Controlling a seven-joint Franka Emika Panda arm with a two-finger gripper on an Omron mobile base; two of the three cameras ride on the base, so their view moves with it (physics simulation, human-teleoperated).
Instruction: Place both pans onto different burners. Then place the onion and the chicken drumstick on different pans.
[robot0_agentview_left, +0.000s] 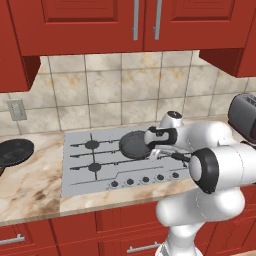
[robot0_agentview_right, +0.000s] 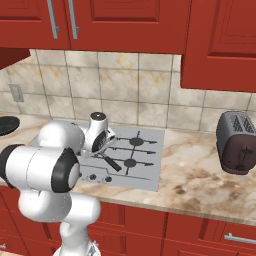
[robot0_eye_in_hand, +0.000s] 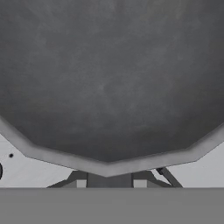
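The smaller dark-grey pan (robot0_agentview_left: 134, 144) sits level over the middle of the silver cooktop (robot0_agentview_left: 80, 180), above the large centre burner. My gripper (robot0_agentview_left: 156, 151) is shut on the pan's handle (robot0_agentview_left: 179, 157), just right of the bowl. In the hand view the pan's grey inside (robot0_eye_in_hand: 109, 83) and its rim fill the picture. From the right, the handle (robot0_agentview_right: 113, 163) sticks out below the hand (robot0_agentview_right: 100, 147). The wider black pan (robot0_agentview_left: 13, 151) lies on the counter far left, also seen as a dark disc (robot0_agentview_right: 6, 125). Two left burners (robot0_agentview_left: 91, 145) are bare. The onion and the chicken drumstick are out of view.
A dark toaster (robot0_agentview_right: 239, 142) stands on the marble counter to the right of the cooktop, also at the right edge (robot0_agentview_left: 243, 115). A row of knobs (robot0_agentview_left: 145, 179) lines the cooktop's front. Red cabinets hang above, and a tiled wall backs the counter.
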